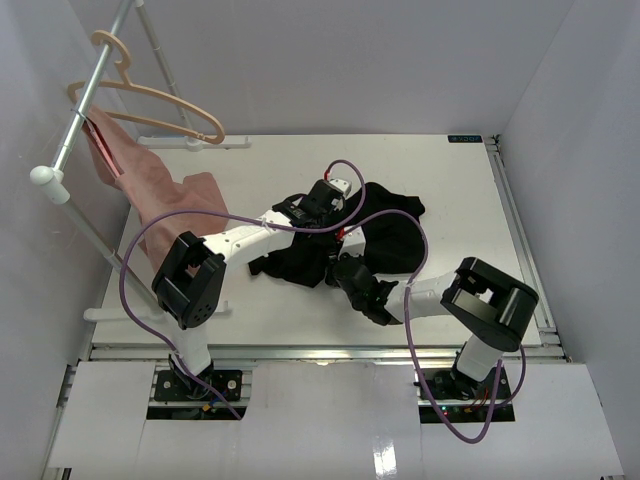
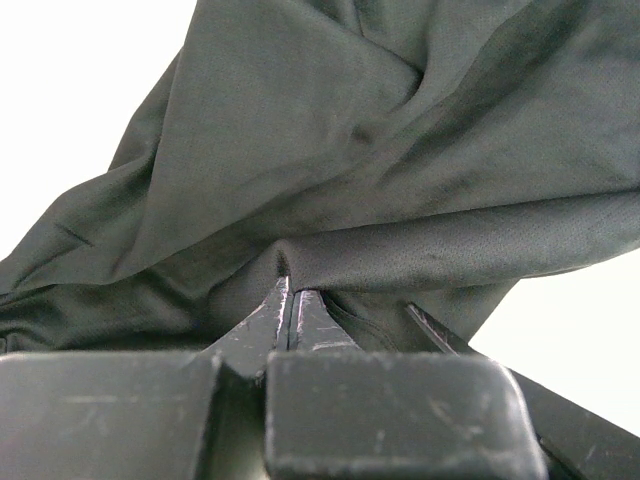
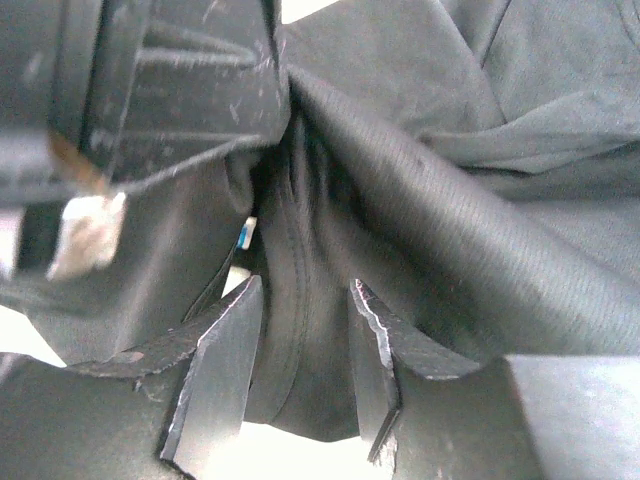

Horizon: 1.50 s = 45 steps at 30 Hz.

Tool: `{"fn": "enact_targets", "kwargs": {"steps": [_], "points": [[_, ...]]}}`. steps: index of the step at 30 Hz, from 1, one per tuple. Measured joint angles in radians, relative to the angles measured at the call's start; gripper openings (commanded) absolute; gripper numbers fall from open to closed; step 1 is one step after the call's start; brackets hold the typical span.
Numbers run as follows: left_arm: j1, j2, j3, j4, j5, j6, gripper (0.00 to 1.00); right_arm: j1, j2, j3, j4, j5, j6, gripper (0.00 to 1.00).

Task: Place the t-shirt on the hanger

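White table [image 1: 455,185] — left tool [image 2: 290,288] pinches black t-shirt [image 2: 350,150], right tool [image 3: 305,292] straddles it

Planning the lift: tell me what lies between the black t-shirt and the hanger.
A pink garment drapes from the rail onto the table, between the t-shirt and the hanger. The left gripper pinches the t-shirt.

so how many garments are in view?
2. Black t-shirt lies crumpled mid-table between the arms; pink garment hangs from the rail at far left. More could be hidden under the black one.
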Motion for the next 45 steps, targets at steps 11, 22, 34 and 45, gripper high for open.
{"fn": "enact_targets", "kwargs": {"steps": [11, 22, 34, 45], "points": [[0.006, 0.0, 0.0, 0.0, 0.003, -0.014, 0.0, 0.07, 0.041, 0.049, -0.164, 0.11, 0.085, 0.41], [0.014, 0.0, 0.0, 0.0, 0.009, -0.024, 0.0, 0.074, 0.051, 0.083, -0.3, 0.17, 0.157, 0.33], [0.02, 0.0, 0.0, -0.009, 0.022, -0.034, 0.0, 0.074, 0.031, 0.083, -0.378, 0.21, 0.174, 0.3], [0.022, 0.0, 0.001, -0.008, 0.023, -0.041, 0.0, 0.074, -0.041, 0.081, -0.395, 0.202, 0.137, 0.08]]}}
